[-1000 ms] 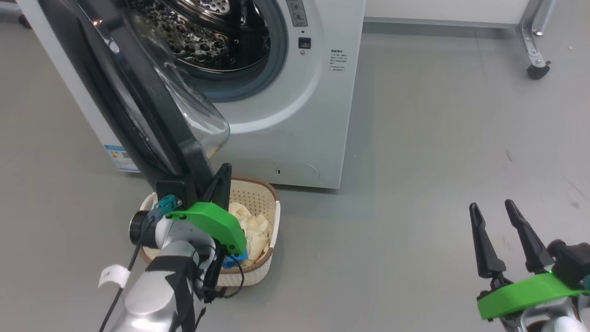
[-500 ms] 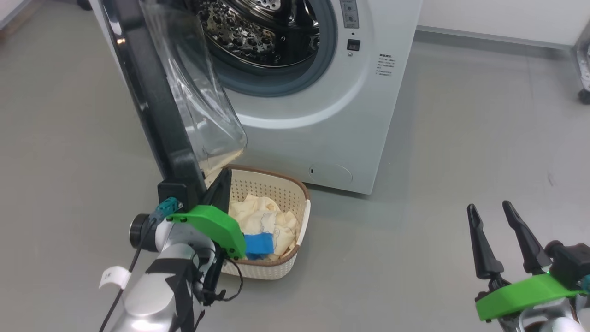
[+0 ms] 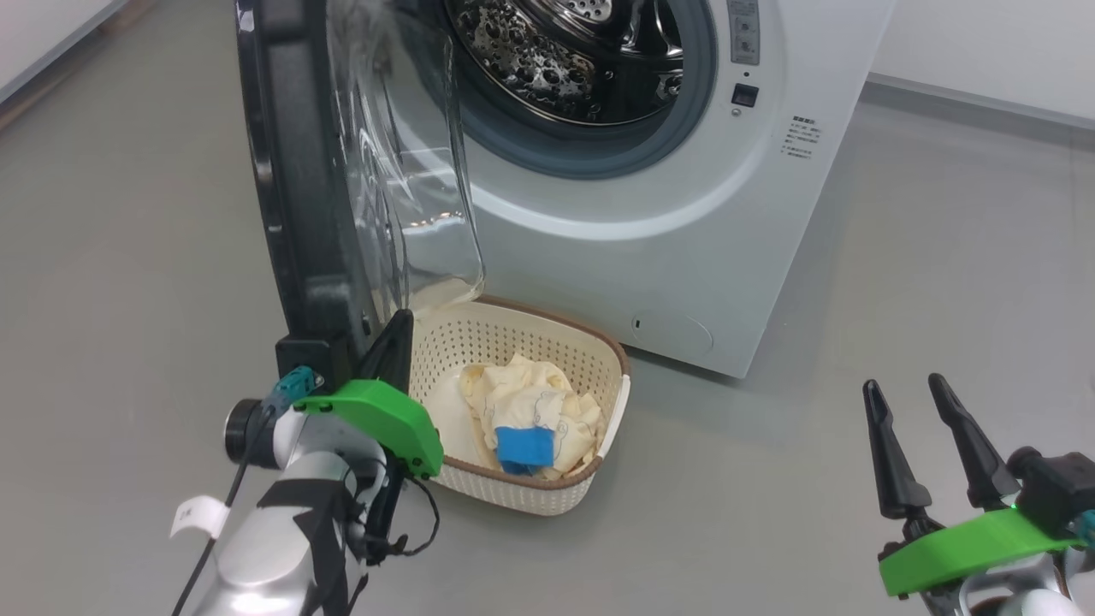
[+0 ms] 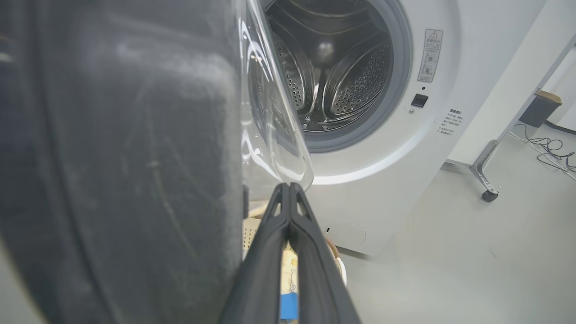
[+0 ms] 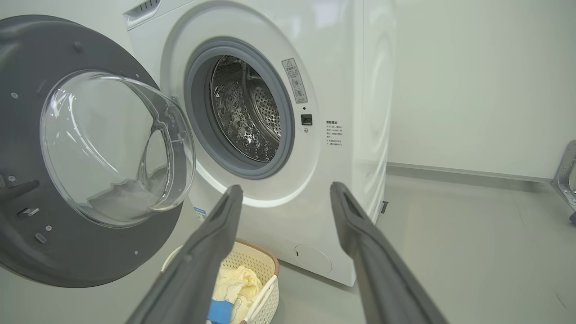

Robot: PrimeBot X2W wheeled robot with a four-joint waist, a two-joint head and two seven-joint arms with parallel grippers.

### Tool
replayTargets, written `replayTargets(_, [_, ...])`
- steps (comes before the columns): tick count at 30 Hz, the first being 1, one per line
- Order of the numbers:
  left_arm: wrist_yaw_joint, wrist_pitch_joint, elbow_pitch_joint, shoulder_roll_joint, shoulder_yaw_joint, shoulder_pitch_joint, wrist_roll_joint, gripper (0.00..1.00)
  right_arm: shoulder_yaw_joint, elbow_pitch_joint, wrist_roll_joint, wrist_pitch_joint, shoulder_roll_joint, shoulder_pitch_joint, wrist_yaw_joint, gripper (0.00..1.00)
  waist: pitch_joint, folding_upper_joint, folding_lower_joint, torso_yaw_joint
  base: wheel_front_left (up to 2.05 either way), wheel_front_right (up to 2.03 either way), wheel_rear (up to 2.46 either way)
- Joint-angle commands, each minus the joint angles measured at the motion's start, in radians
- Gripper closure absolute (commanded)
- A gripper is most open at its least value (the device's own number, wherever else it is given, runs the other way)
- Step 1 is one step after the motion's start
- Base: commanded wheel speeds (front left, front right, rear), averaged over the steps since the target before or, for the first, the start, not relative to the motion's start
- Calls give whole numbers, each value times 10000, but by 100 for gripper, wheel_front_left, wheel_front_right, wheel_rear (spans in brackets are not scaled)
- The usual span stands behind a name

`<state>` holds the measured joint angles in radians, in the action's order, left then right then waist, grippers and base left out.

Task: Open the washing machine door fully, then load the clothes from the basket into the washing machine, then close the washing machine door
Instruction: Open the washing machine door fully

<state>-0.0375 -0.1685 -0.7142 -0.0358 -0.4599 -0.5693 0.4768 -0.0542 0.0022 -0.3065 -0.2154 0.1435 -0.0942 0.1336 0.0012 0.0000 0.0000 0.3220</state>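
Note:
The washing machine (image 3: 684, 222) stands with its steel drum (image 3: 582, 51) exposed. The washing machine door (image 3: 299, 188) hangs open, edge-on at the left, with its glass porthole (image 3: 419, 171) bulging toward the machine. Below it on the floor sits the basket (image 3: 612, 376), holding the clothes (image 3: 535, 402) with a blue patch on top. My left gripper (image 3: 398, 325) is shut and empty, right beside the door's lower inner edge above the basket's left side. In the left wrist view the shut fingertips (image 4: 288, 189) point just under the porthole (image 4: 270, 112). My right gripper (image 3: 904, 387) stands open and empty at the lower right.
Bare grey floor stretches right of the machine. A metal frame leg with a caster (image 4: 488, 194) and loose cables (image 4: 551, 150) lie beyond the machine's right side, against a white wall (image 5: 472, 81). The right wrist view shows the door's inner face (image 5: 67, 252) and basket (image 5: 265, 279).
The camera has turned, so machine and basket now sit further right. The door stands wider from the opening, my shut left gripper still at its lower edge. My right gripper is unchanged.

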Motion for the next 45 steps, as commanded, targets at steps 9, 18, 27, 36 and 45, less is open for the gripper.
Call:
replayTargets(9, [-291, -291, 596, -841, 731, -247, 316, 100, -209, -297, 59, -7, 108, 381, -29, 0, 120, 0, 0, 465, 0, 0, 0])
replayTargets(18, [-607, -479, 1024, -1503, 1357, 129, 608, 100, -251, -329, 81, 84, 163, 473, -29, 0, 446, 0, 0, 535, 0, 0, 0])
replayTargets(27, [-881, -554, 1449, -2232, 2121, 308, 1007, 100, -295, -460, 127, 227, 306, 699, -29, 0, 1033, 0, 0, 556, 0, 0, 0])
replayTargets(36, [-1115, -641, 1892, -2934, 2961, 446, 1434, 100, -346, -631, 199, 380, 461, 985, -29, 0, 1754, 0, 0, 469, 0, 0, 0])
replayTargets(45, [-1188, -725, 2052, -3680, 3801, 343, 1822, 100, -300, -1002, 315, 744, 851, 1260, -29, 0, 2749, 0, 0, 413, 0, 0, 0])
